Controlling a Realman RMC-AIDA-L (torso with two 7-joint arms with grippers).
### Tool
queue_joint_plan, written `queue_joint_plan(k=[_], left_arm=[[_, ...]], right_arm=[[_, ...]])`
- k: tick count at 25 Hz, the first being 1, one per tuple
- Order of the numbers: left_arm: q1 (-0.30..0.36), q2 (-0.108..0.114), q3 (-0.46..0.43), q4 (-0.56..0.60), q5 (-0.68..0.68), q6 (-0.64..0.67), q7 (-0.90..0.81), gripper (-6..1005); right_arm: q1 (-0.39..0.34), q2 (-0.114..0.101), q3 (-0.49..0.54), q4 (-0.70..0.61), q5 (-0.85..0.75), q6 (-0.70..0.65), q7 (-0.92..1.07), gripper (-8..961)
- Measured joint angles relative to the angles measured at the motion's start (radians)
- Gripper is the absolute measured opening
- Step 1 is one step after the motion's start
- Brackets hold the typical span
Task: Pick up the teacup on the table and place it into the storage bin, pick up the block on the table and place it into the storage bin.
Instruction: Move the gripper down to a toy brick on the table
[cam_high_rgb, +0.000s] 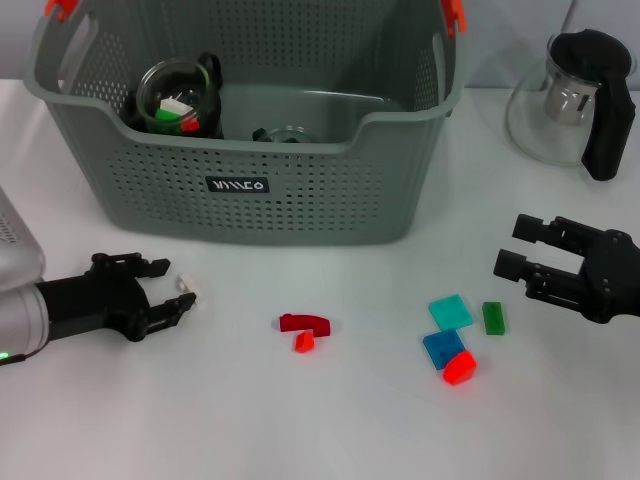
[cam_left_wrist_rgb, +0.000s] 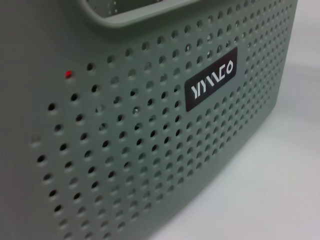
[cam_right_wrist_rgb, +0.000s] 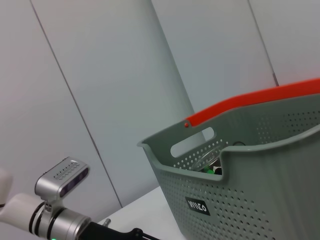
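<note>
**Teacup in the bin, blocks lying loose on the worktop**

The storage bin (cam_high_rgb: 300, 190) is sitting in the upper middle of the head view, its black label (cam_high_rgb: 237, 185) facing me. Inside, at its upper left, a glass teacup (cam_high_rgb: 178, 98) with a dark handle is lying tilted, holding green, red and white pieces. A second round glass item (cam_high_rgb: 285, 134) is showing low in the bin's middle; I cannot tell what it is.

On the white worktop (cam_high_rgb: 330, 430) below the bin, a dark red curved block (cam_high_rgb: 304, 323) is lying with a small orange-red block (cam_high_rgb: 303, 342) touching it. Toward the lower right, a teal block (cam_high_rgb: 451, 312), a blue block (cam_high_rgb: 443, 347) and a bright red block (cam_high_rgb: 460, 368) are clustered close together, with a green block (cam_high_rgb: 493, 317) just beside them.

My left fingers (cam_high_rgb: 172, 290) are hovering at the lower left, spread open and gripping nothing. My right fingers (cam_high_rgb: 518, 247) are hovering at the right edge, also parted and bare, near the green block.

A glass teapot (cam_high_rgb: 562, 98) with a black handle is standing in the upper right corner.
</note>
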Motion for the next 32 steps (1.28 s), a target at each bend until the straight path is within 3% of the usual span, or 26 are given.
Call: queue_joint_plan(k=[6,15,32], left_arm=[[-0.014,0.000,-0.003,-0.017,0.000,-0.006,0.000,570],[0.019,-0.002,-0.010,0.011,-0.060,0.073,-0.039,571],[0.011,-0.006,0.014,-0.021,-0.066,0.026,-0.099,575]], right_arm=[[0.001,-0.003,0.000,0.000,0.000,-0.005,0.008,760],[-0.006,-0.006,0.000,0.000,0.000,-0.007,0.014,760],[-0.001,-0.006,0.000,-0.001,-0.001,-0.003,0.015,759]])
